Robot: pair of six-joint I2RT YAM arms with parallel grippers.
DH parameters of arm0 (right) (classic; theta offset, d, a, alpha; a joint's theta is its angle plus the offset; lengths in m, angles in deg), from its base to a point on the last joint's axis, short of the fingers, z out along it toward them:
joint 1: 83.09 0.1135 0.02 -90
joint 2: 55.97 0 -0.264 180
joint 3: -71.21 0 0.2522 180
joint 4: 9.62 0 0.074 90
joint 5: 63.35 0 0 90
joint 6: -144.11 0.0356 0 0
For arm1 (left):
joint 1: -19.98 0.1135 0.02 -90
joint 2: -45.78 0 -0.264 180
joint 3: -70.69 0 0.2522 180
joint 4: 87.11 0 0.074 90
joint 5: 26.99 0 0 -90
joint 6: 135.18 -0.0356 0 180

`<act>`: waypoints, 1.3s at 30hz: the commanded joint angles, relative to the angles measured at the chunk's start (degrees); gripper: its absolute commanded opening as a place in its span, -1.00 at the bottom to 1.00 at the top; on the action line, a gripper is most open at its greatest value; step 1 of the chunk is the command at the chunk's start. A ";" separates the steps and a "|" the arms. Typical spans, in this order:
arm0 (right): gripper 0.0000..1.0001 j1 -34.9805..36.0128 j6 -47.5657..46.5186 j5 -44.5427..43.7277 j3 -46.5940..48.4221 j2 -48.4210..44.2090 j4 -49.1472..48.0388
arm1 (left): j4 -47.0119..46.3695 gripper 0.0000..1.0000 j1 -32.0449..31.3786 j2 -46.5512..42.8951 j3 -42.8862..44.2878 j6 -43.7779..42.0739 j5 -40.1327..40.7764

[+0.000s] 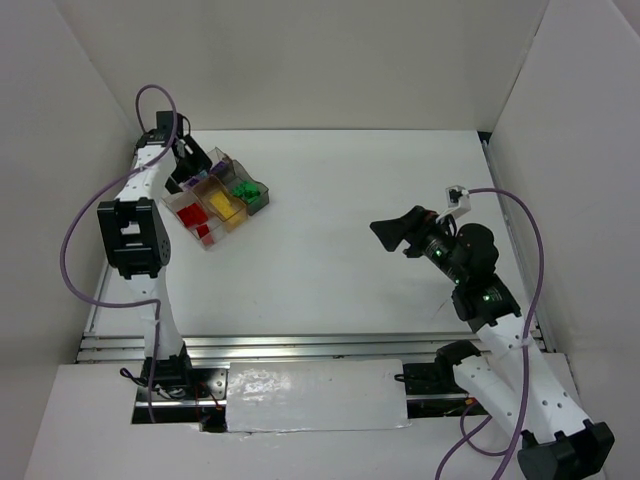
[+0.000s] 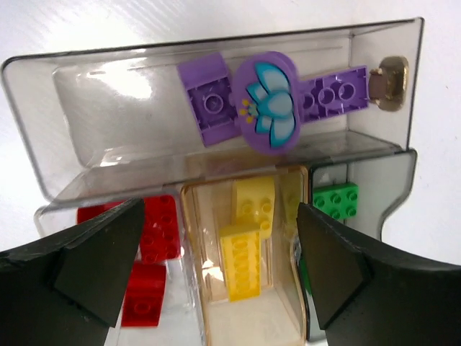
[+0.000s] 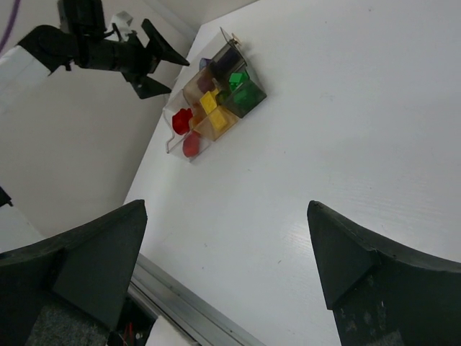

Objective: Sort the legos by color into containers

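The clear tray of containers (image 1: pixel 222 158) sits at the far left of the table. My left gripper (image 1: pixel 196 165) hovers right over it, open and holding nothing. In the left wrist view its fingers (image 2: pixel 94 259) straddle the tan compartment with the yellow legos (image 2: pixel 248 245). Red legos (image 2: pixel 155 227) lie in the compartment to the left, and a green lego (image 2: pixel 335 200) in the smoky one to the right. Purple legos (image 2: pixel 212 101) and a purple oval flower piece (image 2: pixel 268 101) lie in the long clear compartment (image 2: pixel 43 108). My right gripper (image 1: pixel 390 240) hangs open and empty above the right half of the table.
White walls enclose the table on the left, back and right, and the tray stands near the left wall. A metal rail (image 3: pixel 194 310) runs along the near edge. In the right wrist view the tray (image 3: pixel 173 144) and the left gripper (image 3: pixel 173 76) are far off at the upper left.
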State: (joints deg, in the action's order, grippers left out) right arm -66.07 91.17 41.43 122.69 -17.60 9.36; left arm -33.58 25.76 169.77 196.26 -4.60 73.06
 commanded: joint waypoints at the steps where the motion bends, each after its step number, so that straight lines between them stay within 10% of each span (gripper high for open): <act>1: 0.99 -0.40 -2.07 0.07 3.31 0.56 0.75 | -0.05 0.99 -1.46 -9.71 -0.10 -2.34 1.11; 22: 0.99 4.43 -14.11 -23.83 35.84 -8.92 44.61 | -1.09 0.99 -12.29 -80.08 -42.18 -15.79 8.69; 39: 0.99 4.43 -13.68 -28.06 37.09 -18.15 49.02 | 4.61 0.99 -12.37 -97.17 -49.14 -16.93 -0.38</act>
State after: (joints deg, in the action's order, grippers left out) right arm -61.94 76.92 13.98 160.76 -35.39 58.67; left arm -29.12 13.65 72.37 145.70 -19.75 73.65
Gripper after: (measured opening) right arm 0.996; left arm 0.994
